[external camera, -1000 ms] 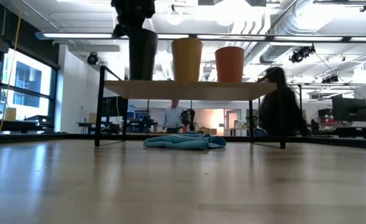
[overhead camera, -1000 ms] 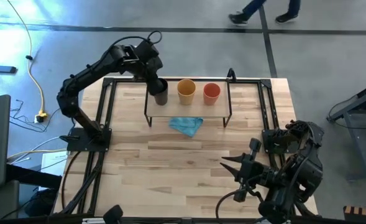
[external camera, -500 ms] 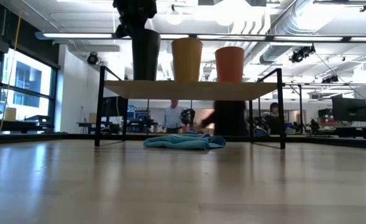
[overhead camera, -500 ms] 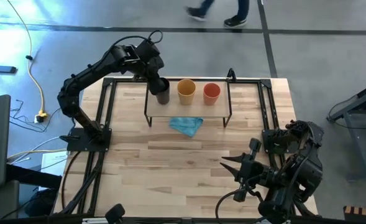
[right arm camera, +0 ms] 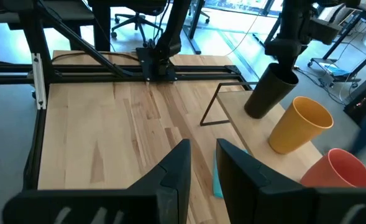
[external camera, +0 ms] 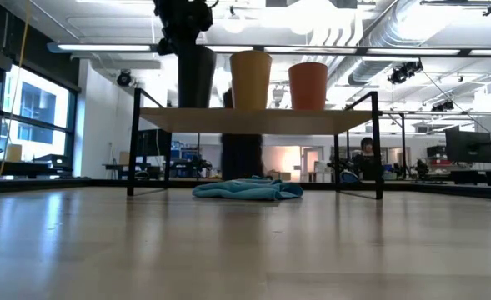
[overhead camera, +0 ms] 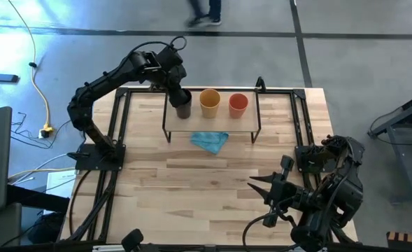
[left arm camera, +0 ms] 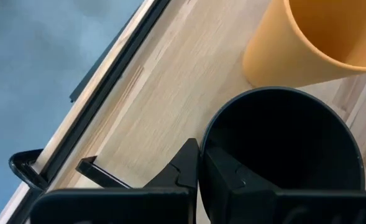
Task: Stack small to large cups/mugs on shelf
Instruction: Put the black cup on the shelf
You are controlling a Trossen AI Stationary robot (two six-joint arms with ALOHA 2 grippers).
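Three cups stand in a row on the shelf [overhead camera: 212, 124] [external camera: 253, 121]: the black cup [overhead camera: 183, 107] [external camera: 196, 77] at its left end, the yellow-orange cup [overhead camera: 210, 102] [external camera: 251, 79] [left arm camera: 307, 37] in the middle, the red-orange cup [overhead camera: 238, 104] [external camera: 308, 86] to the right. My left gripper [overhead camera: 178, 95] [left arm camera: 201, 168] is over the black cup and shut on it. My right gripper [overhead camera: 263, 186] [right arm camera: 201, 168] hangs open over the table's near right part, far from the shelf. My left gripper pinches the black cup's rim [left arm camera: 199, 146] on the side away from the yellow-orange cup. One finger [left arm camera: 227, 174] is inside the cup and the other [left arm camera: 184, 167] outside. The fingers come from above, pointing down. The cup's base is on the shelf board, nearly upright.
A light blue cloth [overhead camera: 210, 141] [external camera: 247, 190] lies crumpled on the table just in front of the shelf. Black metal rails [overhead camera: 119, 112] run along the table's left and right sides. A person passes on the floor beyond the far edge.
My left gripper has shifted a little toward the table's right, and the black cup has moved with it along the shelf, closer to the yellow-orange cup. A person has walked past behind the table.
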